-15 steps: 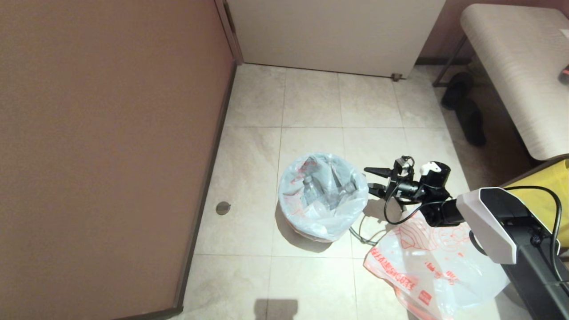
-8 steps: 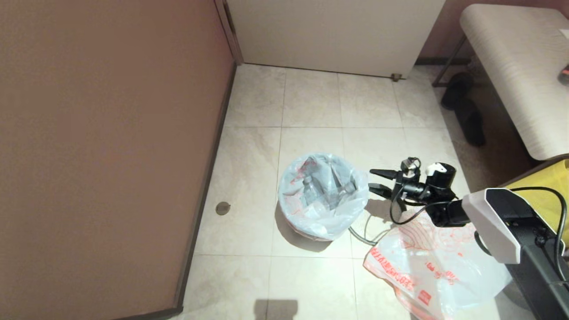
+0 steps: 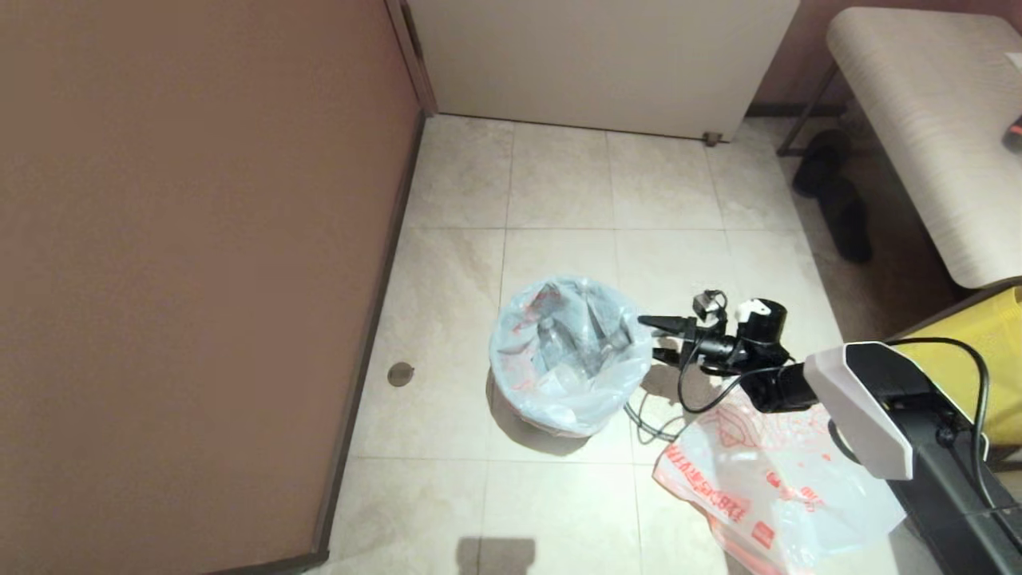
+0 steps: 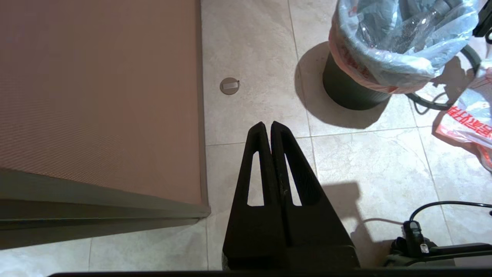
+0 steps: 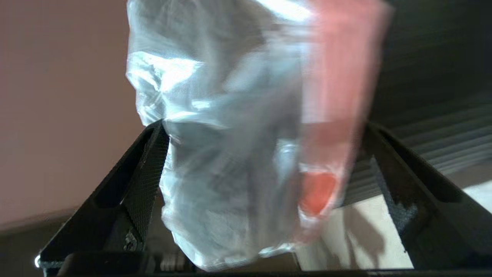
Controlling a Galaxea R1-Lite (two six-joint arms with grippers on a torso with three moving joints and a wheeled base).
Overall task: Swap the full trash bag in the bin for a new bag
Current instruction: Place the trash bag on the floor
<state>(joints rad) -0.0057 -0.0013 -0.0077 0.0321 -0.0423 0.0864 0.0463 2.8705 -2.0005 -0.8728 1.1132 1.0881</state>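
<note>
Full trash bag (image 3: 571, 351) sits in the bin (image 4: 348, 90), rim folded over its edge. Right gripper (image 3: 656, 337) at bin's right side, jaws spread wide around the bag's rim plastic, not closed on it. Left gripper (image 4: 268, 130) closed, empty, well apart from bin; new bag (image 3: 778, 487) lies on floor right of bin.

**Robot body: black arms, white shell, loose cabling**

Right arm (image 3: 918, 431): matte black lower link, glossy white rounded shell (image 3: 854, 407) over the forearm, black wrist beyond it. A small white cap (image 3: 752, 308) sits atop the wrist housing. Thin black cables (image 3: 703, 391) loop loosely beside the white shell. Right gripper (image 3: 659, 337): two slim, tapering black fingers (image 5: 142, 181), inner faces with fine cross-hatched texture. Left gripper (image 4: 268, 129): two black triangular fingers, each with a long slot cut through. A black plug and cable (image 4: 415, 234) lie beside its base.
</note>
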